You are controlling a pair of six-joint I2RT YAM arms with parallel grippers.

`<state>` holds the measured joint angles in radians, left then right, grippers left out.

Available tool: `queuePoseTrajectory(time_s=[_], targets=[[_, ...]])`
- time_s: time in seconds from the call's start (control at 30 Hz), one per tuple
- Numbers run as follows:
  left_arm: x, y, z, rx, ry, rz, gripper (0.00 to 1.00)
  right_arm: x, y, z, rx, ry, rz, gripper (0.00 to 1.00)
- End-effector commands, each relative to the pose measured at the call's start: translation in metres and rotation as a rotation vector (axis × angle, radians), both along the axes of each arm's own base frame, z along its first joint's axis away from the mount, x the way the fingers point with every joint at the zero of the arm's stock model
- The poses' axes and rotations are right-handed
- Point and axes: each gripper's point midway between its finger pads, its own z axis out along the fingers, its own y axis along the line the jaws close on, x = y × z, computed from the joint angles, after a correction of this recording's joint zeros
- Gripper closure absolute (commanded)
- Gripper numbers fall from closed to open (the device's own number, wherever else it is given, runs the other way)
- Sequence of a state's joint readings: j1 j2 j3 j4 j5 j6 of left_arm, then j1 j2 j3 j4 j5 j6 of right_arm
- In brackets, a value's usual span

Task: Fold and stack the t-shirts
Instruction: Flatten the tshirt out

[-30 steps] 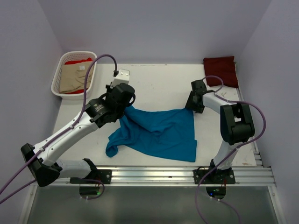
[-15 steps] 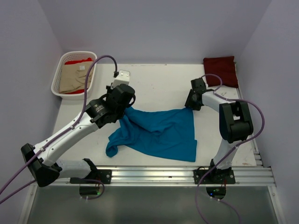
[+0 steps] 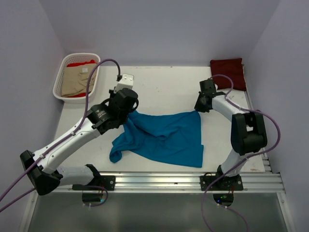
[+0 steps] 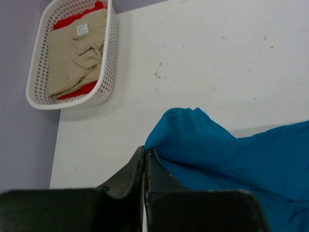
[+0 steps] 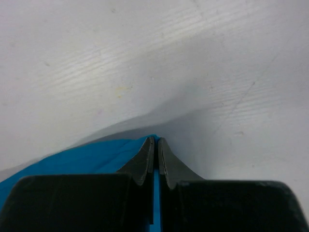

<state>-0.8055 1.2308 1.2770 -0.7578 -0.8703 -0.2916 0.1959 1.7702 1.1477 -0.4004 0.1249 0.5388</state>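
The teal shirt (image 3: 161, 137) lies spread but rumpled on the white table (image 3: 164, 87), in the near half between the two arms, with its near edge close to the front of the table and a loose lobe of cloth sagging toward the near left. Its far left part is bunched and lifted off the surface where the left gripper (image 4: 146, 151) has it: the two dark fingers (image 4: 129, 170) are pressed together with a fold of the teal cloth pinched at their tips, and the cloth rises in a soft hump just beyond them. On the other side the right gripper (image 5: 156, 140) sits low over the table at the shirt's far right corner, its fingers (image 5: 140, 163) closed tight on that corner, a thin strip of teal showing in the slit between them and more of the cloth trailing off to the left under the wrist. Between the two grips the far edge of the shirt runs fairly straight across the table. The maroon shirt (image 3: 228, 72) lies folded in a neat block at the far right corner of the table, well apart from the teal one. At the far left stands a white slotted basket (image 3: 59, 83) with the beige shirt (image 3: 77, 83) crumpled inside it, a small label showing on top, and the red shirt (image 3: 79, 63) underneath, its edges showing at the far end and along the near side
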Motion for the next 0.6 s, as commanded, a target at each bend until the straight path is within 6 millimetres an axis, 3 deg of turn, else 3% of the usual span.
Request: queuePoseTrajectory(time_s=[0.0,0.13,0.2,0.33,0.43,0.5,0.53,0.57], targets=[[0.004,0.009,0.08,-0.117,-0.207,0.008,1.0,0.012,-0.007,0.112,-0.006,-0.259,-0.008,1.0],[0.002,0.009,0.131,-0.154,-0.3,-0.051,1.0,0.005,-0.007,0.244,0.032,-0.517,0.024,1.0],[-0.001,0.0,0.156,-0.202,-0.334,-0.128,1.0,-0.013,-0.011,0.308,0.027,-0.643,0.046,1.0],[-0.011,-0.001,0.202,-0.264,-0.419,-0.204,1.0,-0.052,-0.019,0.386,0.027,-0.808,0.066,1.0],[-0.022,0.003,0.238,-0.282,-0.492,-0.261,1.0,-0.086,-0.024,0.43,0.031,-0.918,0.091,1.0],[-0.034,0.006,0.263,-0.312,-0.553,-0.313,1.0,-0.101,-0.025,0.444,0.031,-0.958,0.11,1.0],[-0.045,0.007,0.278,-0.343,-0.593,-0.363,1.0,-0.121,-0.023,0.459,0.04,-1.0,0.147,1.0],[-0.05,0.007,0.281,-0.351,-0.6,-0.385,1.0,-0.122,-0.021,0.459,0.041,-1.001,0.162,1.0]])
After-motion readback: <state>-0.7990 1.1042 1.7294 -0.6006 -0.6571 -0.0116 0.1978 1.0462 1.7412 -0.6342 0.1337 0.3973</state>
